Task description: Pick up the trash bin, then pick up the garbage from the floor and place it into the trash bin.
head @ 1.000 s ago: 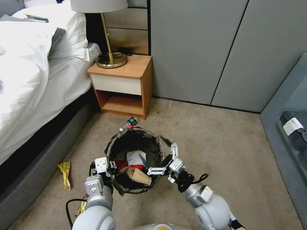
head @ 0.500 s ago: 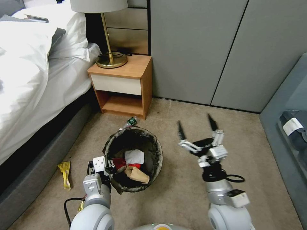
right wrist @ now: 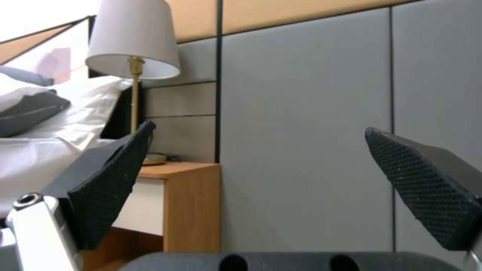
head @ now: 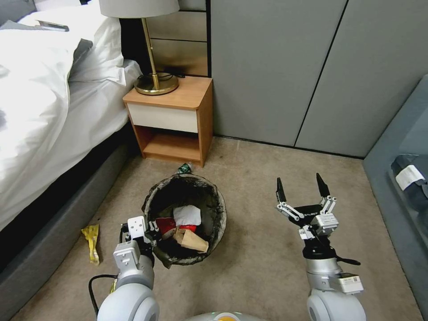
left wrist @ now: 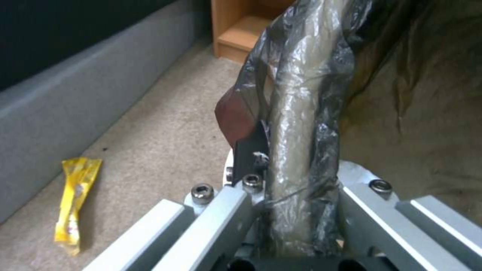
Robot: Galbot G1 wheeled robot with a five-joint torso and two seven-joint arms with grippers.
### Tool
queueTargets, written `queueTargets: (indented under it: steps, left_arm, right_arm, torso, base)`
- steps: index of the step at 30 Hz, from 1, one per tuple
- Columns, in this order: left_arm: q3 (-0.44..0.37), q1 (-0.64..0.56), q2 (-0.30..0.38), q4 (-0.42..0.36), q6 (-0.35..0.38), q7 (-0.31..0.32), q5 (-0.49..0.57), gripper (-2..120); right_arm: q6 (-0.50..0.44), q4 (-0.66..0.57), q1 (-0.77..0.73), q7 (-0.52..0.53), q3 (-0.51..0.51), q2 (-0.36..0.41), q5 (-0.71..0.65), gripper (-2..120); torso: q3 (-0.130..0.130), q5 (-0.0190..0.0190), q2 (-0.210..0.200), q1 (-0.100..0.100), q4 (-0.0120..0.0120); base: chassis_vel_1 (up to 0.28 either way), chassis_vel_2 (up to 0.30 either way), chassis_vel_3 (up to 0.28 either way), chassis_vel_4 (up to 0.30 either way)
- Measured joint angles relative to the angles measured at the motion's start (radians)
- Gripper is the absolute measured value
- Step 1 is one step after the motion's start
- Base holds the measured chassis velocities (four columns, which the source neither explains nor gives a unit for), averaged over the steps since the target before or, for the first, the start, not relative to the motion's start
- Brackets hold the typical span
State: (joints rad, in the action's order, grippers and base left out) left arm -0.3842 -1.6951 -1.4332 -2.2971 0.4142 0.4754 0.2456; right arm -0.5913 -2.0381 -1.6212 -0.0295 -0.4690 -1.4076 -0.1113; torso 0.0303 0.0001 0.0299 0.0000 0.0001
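Note:
The trash bin [head: 219, 209], a round bucket lined with a dark bag, hangs tilted just above the carpet. My left gripper [head: 150, 229] is shut on its near rim; the left wrist view shows the fingers clamped over the bagged rim [left wrist: 296, 113]. Inside lie a red-and-white wrapper [head: 187, 215] and a brown paper scrap [head: 192, 240]. My right gripper [head: 299, 182] is open and holds nothing, right of the bin, fingertips up; its pads [right wrist: 110, 188] frame the wall. Garbage on the floor: a yellow wrapper [head: 90, 243] [left wrist: 75, 199] by the bed base, and a small green-labelled bottle [head: 184, 168] behind the bin.
A wooden nightstand [head: 171, 120] with a brass lamp [head: 154, 84] stands behind the bin. The bed [head: 44, 111] and its grey base [head: 58, 214] run along the left. A grey upholstered seat [head: 401, 178] borders the right. Open carpet [head: 258, 249] lies between the arms.
My right gripper has pulled away from the bin's rim, swinging right and turning its fingertips up, still open. The left gripper keeps its hold on the bin.

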Motion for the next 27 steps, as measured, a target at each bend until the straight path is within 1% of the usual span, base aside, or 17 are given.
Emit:
queueTargets:
  steps: [12,20,21,27]
  left_arm:
    - [-0.001,-0.003,0.001,-0.005,0.0,0.0,0.001,0]
    - [-0.001,-0.008,0.003,-0.013,0.002,-0.001,0.012,0]
    - [-0.002,-0.01,0.004,-0.015,0.002,-0.001,0.012,0]
    - [-0.002,-0.015,0.005,-0.025,0.002,-0.001,0.012,0]
  right_arm:
    - [0.017,-0.005,0.001,-0.001,0.011,-0.001,0.018,100]
    - [0.018,-0.009,-0.004,-0.002,0.021,-0.003,0.029,100]
    - [0.019,-0.01,-0.004,-0.003,0.022,-0.003,0.031,100]
    - [0.022,-0.015,-0.004,-0.004,0.028,0.0,0.034,100]
  torso:
    - [0.0,-0.0001,0.0,0.0,0.0]
    - [0.0,-0.0001,0.0,0.0,0.0]
    - [0.0,-0.0001,0.0,0.0,0.0002]
    - [0.0,0.0,0.0,0.0,-0.0001]
  base:
    - [0.066,0.069,0.063,0.068]
    - [0.101,0.112,0.097,0.11]
    - [0.104,0.124,0.119,0.123]
    - [0.115,0.122,0.127,0.135]
